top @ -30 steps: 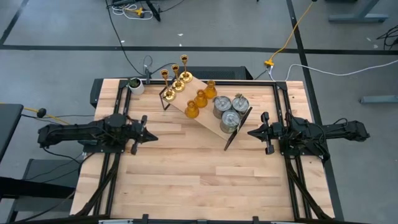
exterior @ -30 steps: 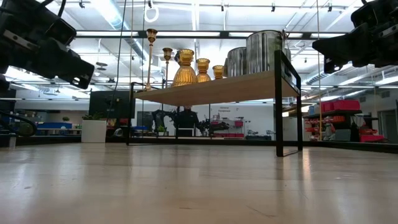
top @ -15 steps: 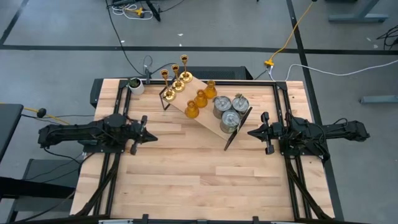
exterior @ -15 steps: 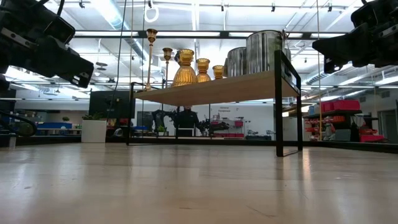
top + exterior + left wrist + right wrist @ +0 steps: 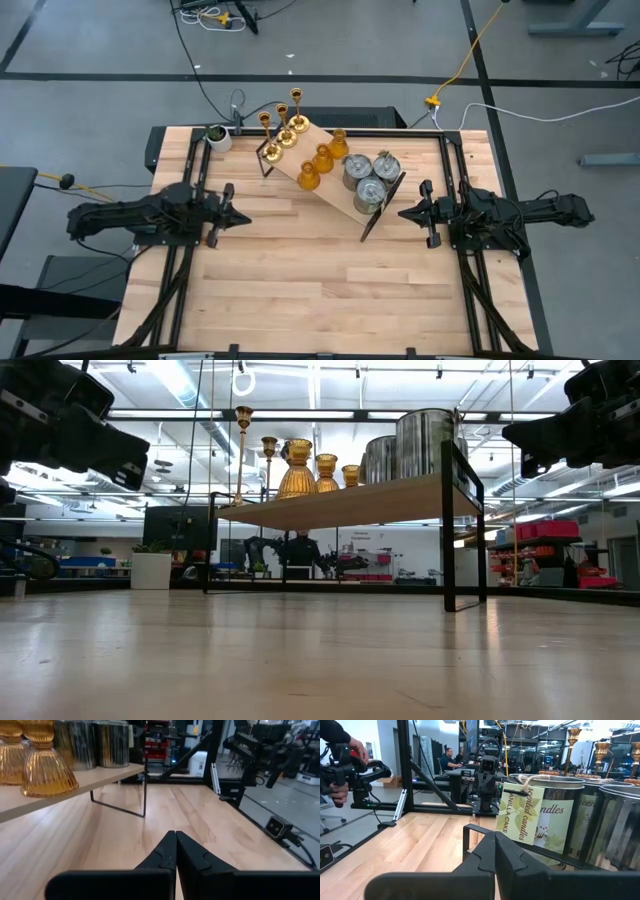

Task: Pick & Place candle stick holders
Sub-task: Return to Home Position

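High view: candle stick holders sorted by kind on the shelf, looks done. Left gripper and right gripper flank it, claws together, empty.

Upright on shelf in front of me, 3 groups: brass sticks far-left end, amber glass holders mid, silver tins right end.

the table is built of pale wood planks, smooth with a soft sheen. toward twelve o'clock, the shelf is seen as a matt wood board on a thin black metal frame. the brass sticks are polished bright; the amber holders are ribbed glossy glass; the grey tins are brushed metal, one hung with a paper tag.
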You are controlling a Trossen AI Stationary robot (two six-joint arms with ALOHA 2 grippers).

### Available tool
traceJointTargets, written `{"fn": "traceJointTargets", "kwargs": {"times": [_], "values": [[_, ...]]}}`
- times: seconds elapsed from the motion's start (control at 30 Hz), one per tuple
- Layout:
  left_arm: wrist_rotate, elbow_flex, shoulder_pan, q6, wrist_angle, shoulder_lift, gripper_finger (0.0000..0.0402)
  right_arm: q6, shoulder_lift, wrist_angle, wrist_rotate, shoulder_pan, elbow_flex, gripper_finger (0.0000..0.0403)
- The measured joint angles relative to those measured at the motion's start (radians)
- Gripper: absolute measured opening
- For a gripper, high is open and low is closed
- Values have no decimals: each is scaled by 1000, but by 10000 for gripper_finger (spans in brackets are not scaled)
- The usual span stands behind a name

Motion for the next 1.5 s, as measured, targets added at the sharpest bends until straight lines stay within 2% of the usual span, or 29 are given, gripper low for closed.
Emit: {"fn": "traceJointTargets", "kwargs": {"times": [0.4, 0.73, 0.9, 1.03, 1.2, 1.3, 1.5], "values": [[-1, 0, 0, -25, -2, -85, 7, 0, 0, 0, 0, 0, 0, 3], [-2, -1, 0, -27, -2, -85, 4, 0, 0, 0, 0, 0, 0, 3], [-26, -2, 0, -26, -2, -85, 21, 0, 0, 0, 0, 0, 0, 3], [-46, -3, 0, 4, 0, -85, 18, 0, 0, 0, 0, 0, 0, 3], [-72, -39, 0, -1, 103, -84, 6, 0, 0, 0, 0, 0, 0, 3], [-73, -39, 0, 3, 104, -84, 5, 0, 0, 0, 0, 0, 0, 3], [-107, -39, 0, 6, 97, -84, 21, 0, 0, 0, 0, 0, 0, 3]]}}
